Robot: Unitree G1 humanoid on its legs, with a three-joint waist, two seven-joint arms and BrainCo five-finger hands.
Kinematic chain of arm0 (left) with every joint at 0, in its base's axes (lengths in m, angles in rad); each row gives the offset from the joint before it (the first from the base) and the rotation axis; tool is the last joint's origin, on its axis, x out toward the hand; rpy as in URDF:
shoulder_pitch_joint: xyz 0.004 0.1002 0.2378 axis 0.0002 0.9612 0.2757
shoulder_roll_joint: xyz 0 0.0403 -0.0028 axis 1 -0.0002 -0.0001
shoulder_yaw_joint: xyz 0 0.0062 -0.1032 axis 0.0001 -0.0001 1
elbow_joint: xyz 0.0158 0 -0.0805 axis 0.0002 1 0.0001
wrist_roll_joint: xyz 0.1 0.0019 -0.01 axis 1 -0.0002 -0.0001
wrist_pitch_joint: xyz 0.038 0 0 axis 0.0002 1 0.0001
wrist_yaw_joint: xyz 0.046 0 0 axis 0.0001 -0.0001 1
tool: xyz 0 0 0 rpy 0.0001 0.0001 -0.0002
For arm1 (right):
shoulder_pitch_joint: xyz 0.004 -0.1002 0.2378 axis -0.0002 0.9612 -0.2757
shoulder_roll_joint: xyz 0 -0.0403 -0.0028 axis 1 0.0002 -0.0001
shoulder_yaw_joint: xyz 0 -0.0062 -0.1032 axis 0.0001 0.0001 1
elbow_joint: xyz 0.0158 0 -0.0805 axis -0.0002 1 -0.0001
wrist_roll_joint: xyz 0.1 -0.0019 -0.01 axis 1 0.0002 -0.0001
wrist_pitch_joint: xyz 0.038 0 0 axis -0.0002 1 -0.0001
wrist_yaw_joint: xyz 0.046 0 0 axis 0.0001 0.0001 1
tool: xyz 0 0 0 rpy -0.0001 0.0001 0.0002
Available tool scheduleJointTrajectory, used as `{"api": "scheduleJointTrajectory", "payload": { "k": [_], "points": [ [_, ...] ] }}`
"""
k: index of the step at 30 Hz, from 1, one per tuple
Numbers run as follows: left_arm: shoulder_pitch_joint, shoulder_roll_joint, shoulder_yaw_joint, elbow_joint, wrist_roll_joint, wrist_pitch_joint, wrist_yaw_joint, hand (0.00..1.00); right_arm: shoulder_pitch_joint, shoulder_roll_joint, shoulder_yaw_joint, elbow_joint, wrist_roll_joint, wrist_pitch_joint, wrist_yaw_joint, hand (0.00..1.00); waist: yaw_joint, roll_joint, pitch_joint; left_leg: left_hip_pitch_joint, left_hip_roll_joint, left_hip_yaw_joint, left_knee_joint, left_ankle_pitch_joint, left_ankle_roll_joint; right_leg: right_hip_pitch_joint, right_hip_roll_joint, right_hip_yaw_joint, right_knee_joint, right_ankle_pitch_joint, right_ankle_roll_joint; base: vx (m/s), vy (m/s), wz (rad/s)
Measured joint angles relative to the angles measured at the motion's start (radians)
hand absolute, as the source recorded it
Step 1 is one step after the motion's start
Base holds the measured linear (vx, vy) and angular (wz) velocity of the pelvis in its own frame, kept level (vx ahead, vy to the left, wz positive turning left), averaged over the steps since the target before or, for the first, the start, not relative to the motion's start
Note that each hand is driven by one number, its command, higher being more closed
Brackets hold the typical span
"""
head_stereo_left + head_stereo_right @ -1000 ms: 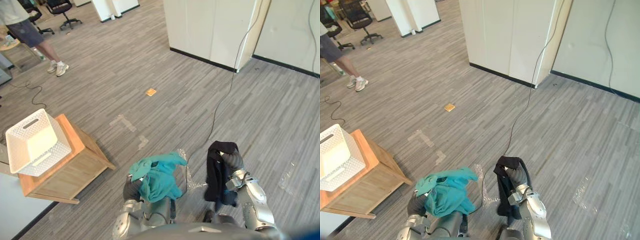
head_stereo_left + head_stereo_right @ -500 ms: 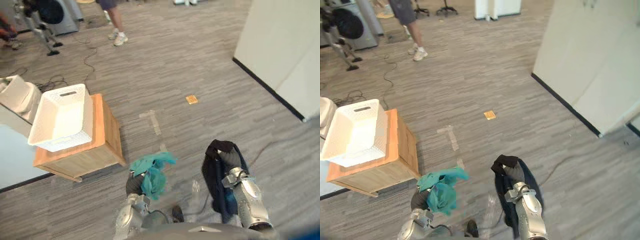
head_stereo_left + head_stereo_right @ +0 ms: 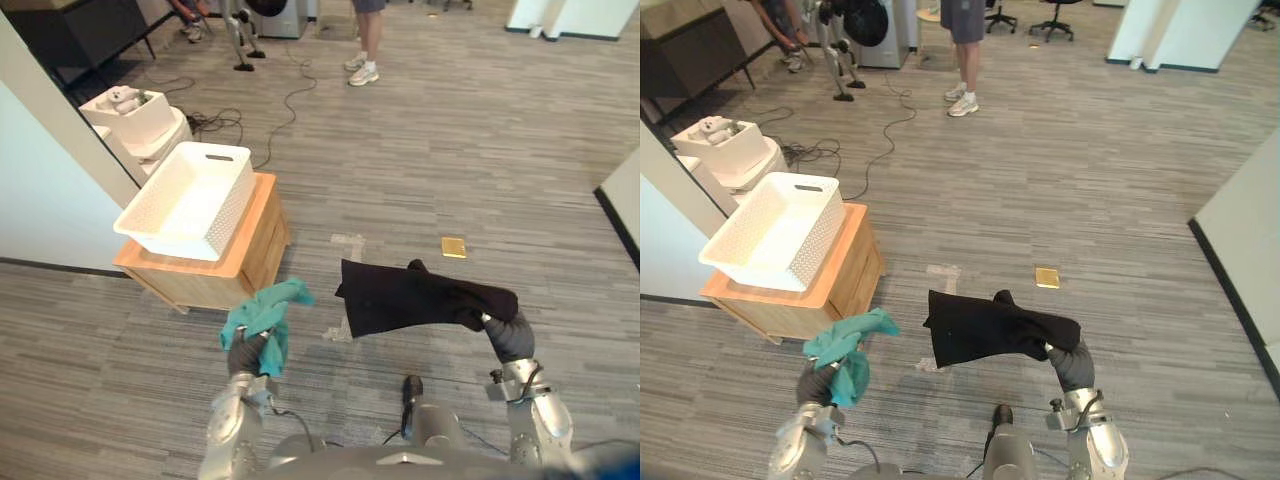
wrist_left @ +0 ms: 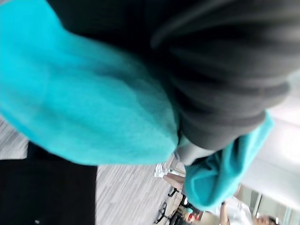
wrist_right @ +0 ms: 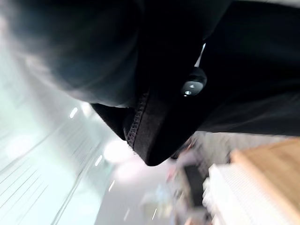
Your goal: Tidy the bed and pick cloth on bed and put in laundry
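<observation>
1. The grey plank floor (image 3: pixel 520 180) stretches wide around the robot. A person (image 3: pixel 366 40) stands at the far side of it.
2. A low wooden stand (image 3: pixel 262 245) sits ahead of the robot on its left, close to a pale wall.
3. On the stand rests a white laundry basket (image 3: pixel 232 205) with perforated walls. As far as I can see there is nothing in it. I take it to be where both cloths belong.
4. The black cloth (image 3: pixel 420 297) is up in the air on the right hand (image 3: pixel 511 338), flaring sideways towards the robot's left and well clear of the floor. It looks soft, light and floppy, so a loose tail could drape over the basket's rim. I'd bunch it at the middle rather than hold it by an edge.
5. The teal cloth (image 3: pixel 262 312) is smaller and sits crumpled over the left hand (image 3: pixel 244 354), near the stand's front corner. It is just as limp, light and unlikely to slip, and it should drop easily once it is over the basket.
6. Each hand carries its cloth, but the fabric covers the grip, so I cannot tell how tightly either hand is closed.
7. A small yellow square (image 3: pixel 454 247) lies on the floor beyond the black cloth.
</observation>
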Motion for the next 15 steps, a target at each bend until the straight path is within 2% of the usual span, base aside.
{"api": "scheduleJointTrajectory", "payload": {
  "k": [1, 2, 3, 4, 6, 7, 8, 9, 10, 11, 12, 13, 14, 15],
  "points": [
    [0.001, -0.012, 0.008, 0.000, -0.012, 0.000, 0.000, 1.00, -0.015, 0.003, 0.018, -0.006, -0.002, 0.007, -0.003, 1.00, -0.003, 0.001, 0.008, -0.077, 0.010, 0.022, 0.162, 0.042, 0.013, 0.019, -0.003, -0.030, 0.002, -0.024, -0.014, 0.33, -0.309, 0.47],
    [0.006, -0.023, 0.011, -0.001, -0.020, -0.001, -0.006, 1.00, -0.018, 0.009, 0.043, -0.012, -0.012, 0.020, -0.007, 1.00, -0.002, 0.008, 0.022, -0.170, 0.037, 0.050, 0.361, 0.158, 0.011, 0.077, 0.001, -0.069, -0.016, -0.040, -0.028, 0.29, -0.299, 0.47],
    [0.010, -0.035, 0.018, -0.001, -0.020, -0.003, -0.017, 1.00, -0.012, 0.008, 0.056, -0.012, -0.027, 0.028, -0.011, 1.00, 0.002, 0.017, 0.033, -0.212, 0.072, 0.083, 0.469, 0.265, -0.004, 0.133, 0.013, -0.095, -0.048, -0.046, -0.035, 0.29, -0.234, 0.43],
    [0.031, -0.043, 0.022, 0.000, -0.020, -0.014, -0.025, 1.00, -0.007, 0.011, 0.060, -0.011, -0.039, 0.036, -0.016, 1.00, 0.019, 0.026, 0.037, -0.253, 0.102, 0.106, 0.563, 0.335, -0.022, 0.202, 0.026, -0.121, -0.098, -0.056, -0.044, 0.38, -0.192, 0.41],
    [0.039, -0.044, 0.027, -0.001, -0.027, -0.018, -0.045, 1.00, -0.011, 0.013, 0.047, -0.010, -0.039, 0.042, -0.026, 1.00, 0.026, 0.034, 0.032, -0.324, 0.090, 0.151, 0.631, 0.272, -0.028, 0.271, 0.025, -0.133, -0.168, -0.065, -0.056, 0.38, -0.150, 0.46],
    [0.038, -0.045, 0.031, -0.003, -0.041, -0.022, -0.049, 1.00, -0.016, 0.012, 0.036, -0.009, -0.039, 0.044, -0.033, 1.00, 0.027, 0.033, 0.032, -0.357, 0.069, 0.206, 0.596, 0.224, -0.030, 0.310, 0.015, -0.152, -0.219, -0.062, -0.063, 0.23, -0.067, 0.42],
    [0.038, -0.045, 0.031, -0.006, -0.044, -0.022, -0.051, 1.00, -0.017, 0.012, 0.032, -0.009, -0.039, 0.044, -0.037, 1.00, 0.028, 0.031, 0.032, -0.365, 0.060, 0.236, 0.552, 0.204, -0.035, 0.330, 0.004, -0.172, -0.240, -0.057, -0.071, 0.29, -0.038, 0.51],
    [0.038, -0.046, 0.031, -0.014, -0.048, -0.021, -0.053, 1.00, -0.017, 0.013, 0.027, -0.010, -0.040, 0.051, -0.040, 1.00, 0.028, 0.029, 0.032, -0.362, 0.045, 0.301, 0.423, 0.178, -0.042, 0.369, -0.011, -0.217, -0.276, -0.051, -0.076, 0.33, 0.027, 0.54],
    [0.038, -0.046, 0.028, -0.037, -0.048, -0.018, -0.055, 1.00, -0.016, 0.013, 0.023, -0.010, -0.040, 0.057, -0.041, 1.00, 0.028, 0.025, 0.029, -0.354, 0.027, 0.372, 0.264, 0.176, -0.046, 0.399, -0.037, -0.280, -0.290, 0.002, -0.089, 0.34, 0.051, 0.58],
    [0.037, -0.046, 0.026, -0.047, -0.048, -0.018, -0.057, 1.00, -0.015, 0.014, 0.019, -0.010, -0.042, 0.062, -0.042, 1.00, 0.026, 0.022, 0.028, -0.344, 0.021, 0.416, 0.182, 0.180, -0.047, 0.410, -0.048, -0.312, -0.291, 0.034, -0.094, 0.34, 0.083, 0.79],
    [0.027, -0.049, 0.020, -0.047, -0.047, -0.015, -0.059, 1.00, -0.005, 0.013, 0.005, -0.010, -0.048, 0.073, -0.043, 1.00, 0.021, 0.029, 0.024, -0.321, 0.018, 0.520, 0.017, 0.225, -0.048, 0.443, -0.050, -0.360, -0.294, 0.019, -0.072, 0.36, 0.096, 1.02],
    [0.023, -0.049, 0.014, -0.043, -0.047, -0.007, -0.059, 1.00, 0.012, 0.006, -0.003, -0.008, -0.050, 0.079, -0.045, 1.00, 0.017, 0.029, 0.014, -0.303, 0.003, 0.593, -0.106, 0.335, 0.018, 0.472, -0.053, -0.403, -0.287, 0.002, -0.035, 0.38, 0.094, 0.98],
    [0.022, -0.047, 0.016, -0.037, -0.048, 0.000, -0.059, 1.00, 0.015, 0.002, -0.002, 0.004, -0.056, 0.086, -0.048, 1.00, 0.024, 0.009, 0.005, -0.286, -0.022, 0.605, -0.133, 0.353, 0.066, 0.480, -0.071, -0.406, -0.280, -0.005, -0.021, 0.43, 0.103, 0.92],
    [0.029, -0.046, 0.022, -0.035, -0.047, 0.008, -0.059, 1.00, 0.018, 0.001, 0.004, 0.010, -0.062, 0.093, -0.053, 1.00, 0.023, -0.015, -0.031, -0.292, -0.050, 0.635, -0.143, 0.373, 0.094, 0.480, -0.089, -0.406, -0.291, 0.007, -0.007, 0.44, 0.081, 0.68]
  ]
}}
